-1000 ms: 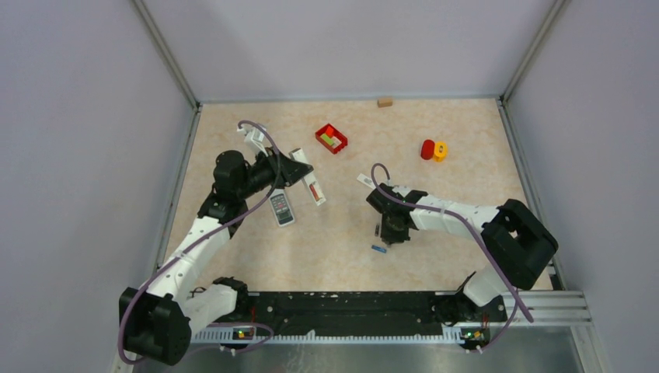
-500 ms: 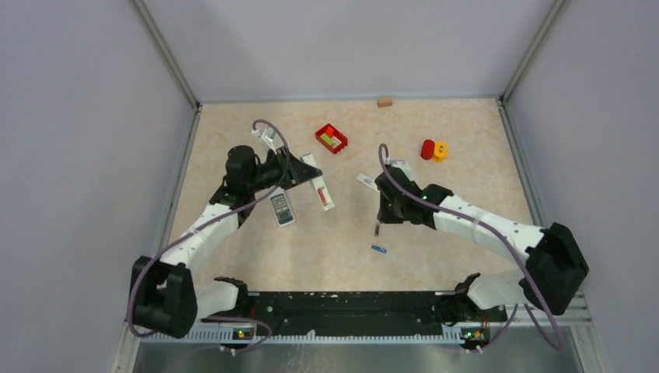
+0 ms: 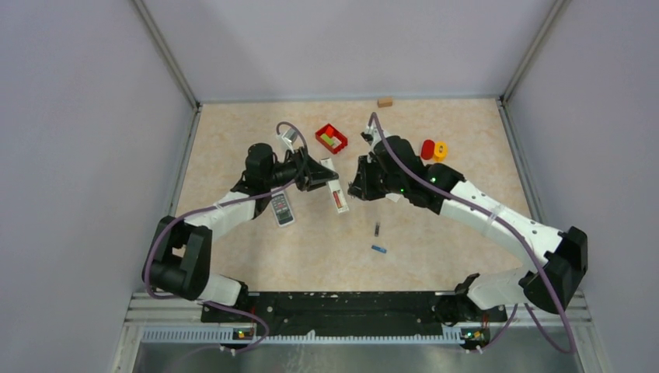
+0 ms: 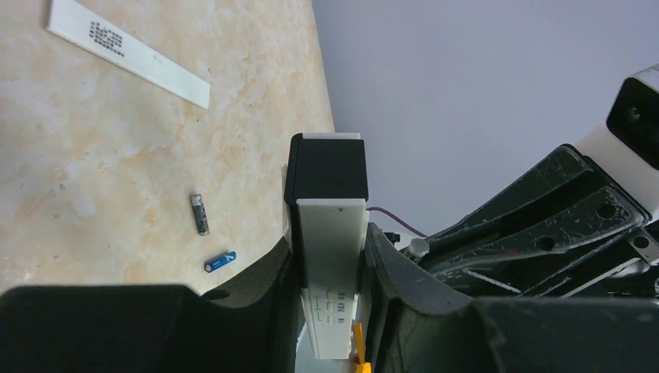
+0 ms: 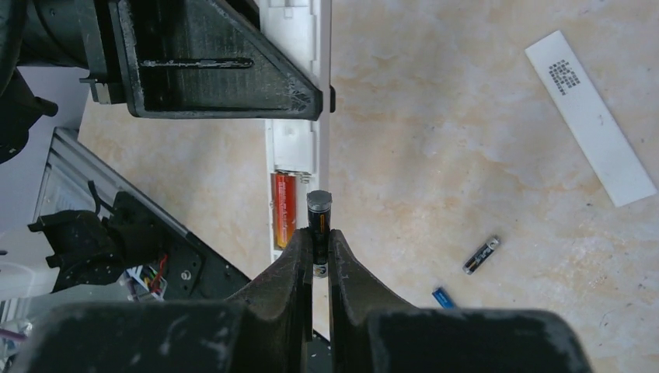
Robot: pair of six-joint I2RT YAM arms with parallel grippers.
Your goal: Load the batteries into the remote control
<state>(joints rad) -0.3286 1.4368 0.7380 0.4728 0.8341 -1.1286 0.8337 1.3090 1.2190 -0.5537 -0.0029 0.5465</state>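
My left gripper (image 3: 325, 180) is shut on a white remote control (image 3: 337, 194), holding it off the table; in the left wrist view the remote (image 4: 332, 233) is clamped between the fingers. A red battery (image 5: 284, 210) lies in the remote's (image 5: 294, 144) open compartment. My right gripper (image 5: 319, 245) is shut on a dark battery (image 5: 319, 214), whose tip is just short of the empty slot beside the red one. From above, the right gripper (image 3: 359, 186) is next to the remote. A dark battery (image 3: 378, 228) and a blue battery (image 3: 378, 249) lie loose on the table.
A white cover strip (image 5: 591, 116) lies flat on the table. A second, dark-faced remote (image 3: 281, 208) lies under the left arm. A red bin (image 3: 331, 138), a red-and-yellow object (image 3: 433, 150) and a wooden block (image 3: 385, 102) stand at the back.
The right gripper rose from the table near the loose batteries with a dark battery and moved back-left to the remote. The left gripper carried the remote to the right, toward the middle.
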